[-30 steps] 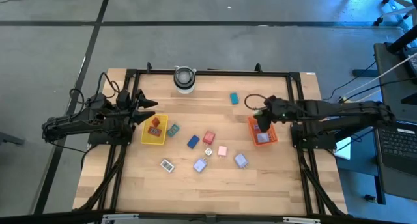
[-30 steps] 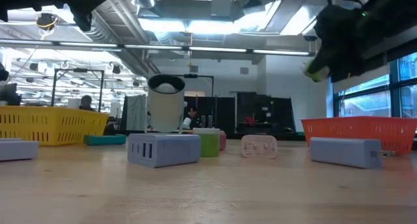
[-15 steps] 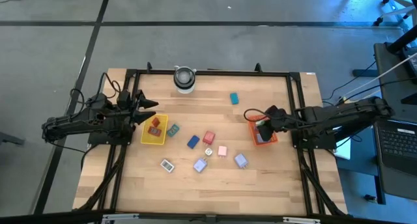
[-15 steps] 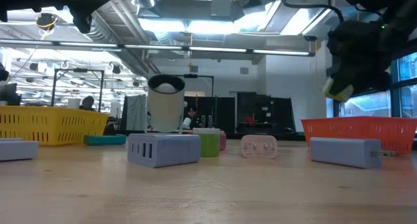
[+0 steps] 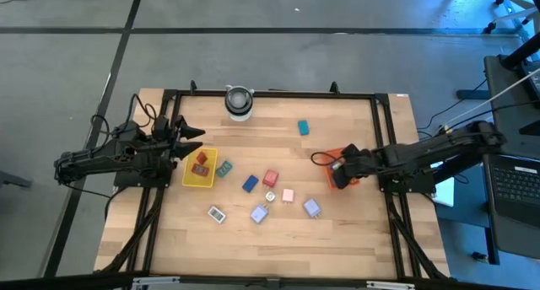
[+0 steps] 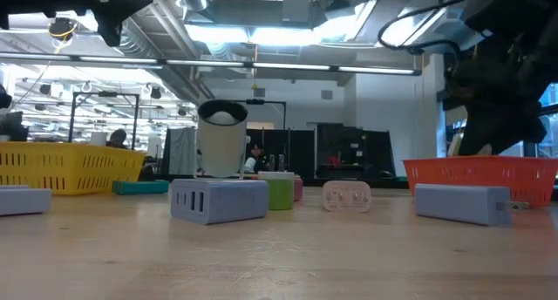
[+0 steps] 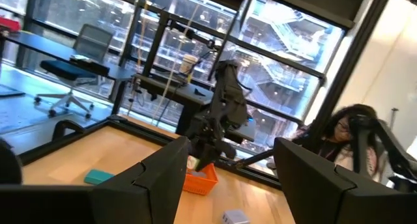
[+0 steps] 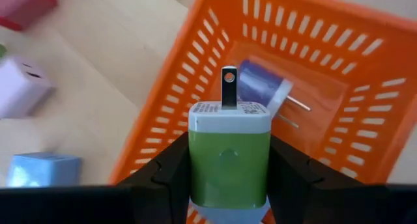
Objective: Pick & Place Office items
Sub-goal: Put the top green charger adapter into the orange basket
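Right gripper (image 8: 228, 185) clamped green charger (image 8: 229, 155), poised over orange tray (image 8: 339, 68), lavender charger (image 8: 260, 87) just ahead inside. Best lower further past rim, release over bare floor. Left gripper (image 7: 225, 178) waited spread, empty, beside yellow tray (image 5: 199, 181).

Open-plan lab, office chair (image 7: 78, 38), glass walls, exposed ceiling ducts (image 6: 157, 25) (strip-lit)

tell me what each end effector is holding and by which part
The right end effector holds a green and white charger by its two green sides, over the orange tray. The left end effector is open, holding nothing.
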{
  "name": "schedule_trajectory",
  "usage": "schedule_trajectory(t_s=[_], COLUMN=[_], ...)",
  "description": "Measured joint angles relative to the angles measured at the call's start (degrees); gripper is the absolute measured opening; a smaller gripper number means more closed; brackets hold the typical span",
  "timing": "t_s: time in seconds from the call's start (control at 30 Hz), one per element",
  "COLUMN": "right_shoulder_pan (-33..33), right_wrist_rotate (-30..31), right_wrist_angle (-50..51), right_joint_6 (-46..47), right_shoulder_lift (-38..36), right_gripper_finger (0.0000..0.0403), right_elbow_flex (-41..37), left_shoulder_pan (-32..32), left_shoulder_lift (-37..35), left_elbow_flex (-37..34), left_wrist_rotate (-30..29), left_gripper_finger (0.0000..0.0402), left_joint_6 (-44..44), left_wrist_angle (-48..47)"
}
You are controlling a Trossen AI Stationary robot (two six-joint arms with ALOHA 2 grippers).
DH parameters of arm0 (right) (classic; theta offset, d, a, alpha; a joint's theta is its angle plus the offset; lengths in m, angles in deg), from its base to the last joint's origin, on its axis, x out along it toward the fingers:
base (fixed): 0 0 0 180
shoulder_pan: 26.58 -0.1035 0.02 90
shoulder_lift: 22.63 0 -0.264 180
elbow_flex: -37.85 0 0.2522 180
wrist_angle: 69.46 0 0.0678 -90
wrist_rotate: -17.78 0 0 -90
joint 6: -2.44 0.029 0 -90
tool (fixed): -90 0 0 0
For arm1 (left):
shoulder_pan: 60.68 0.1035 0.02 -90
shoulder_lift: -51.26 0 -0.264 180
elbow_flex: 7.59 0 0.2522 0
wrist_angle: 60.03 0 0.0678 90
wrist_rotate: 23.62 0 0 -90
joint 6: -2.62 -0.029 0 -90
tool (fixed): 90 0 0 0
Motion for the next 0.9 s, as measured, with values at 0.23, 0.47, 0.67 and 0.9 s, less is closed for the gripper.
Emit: schedule_trajectory(t_s=[0.23, 0.47, 0.67, 0.9], right_shoulder_pan=[0.02, 0.00, 0.00, 0.00], right_wrist_rotate=[0.34, -0.40, -0.40, -0.36], right_wrist_angle=[-3.15, -4.51, -4.72, -4.73], right_joint_6=[0.07, -0.26, -0.46, -0.41], right_shoulder_lift=[6.81, 7.54, 7.54, 7.52], right_gripper_finger=[0.0148, 0.0172, 0.0170, 0.0199], right_elbow_flex=[0.11, -0.04, -0.04, -0.04], left_shoulder_pan=[-0.01, -0.07, -0.07, -0.07], left_shoulder_lift=[0.00, 0.00, -1.20, -5.94], left_elbow_flex=[0.00, -0.26, -3.97, -10.93], left_wrist_rotate=[-2.03, -6.78, -9.18, -7.54], left_gripper_finger=[0.0223, 0.0223, 0.0223, 0.0223], left_joint_6=[-3.72, -8.91, -11.76, -10.72], left_wrist_angle=[-0.06, -2.16, 0.15, 6.78])
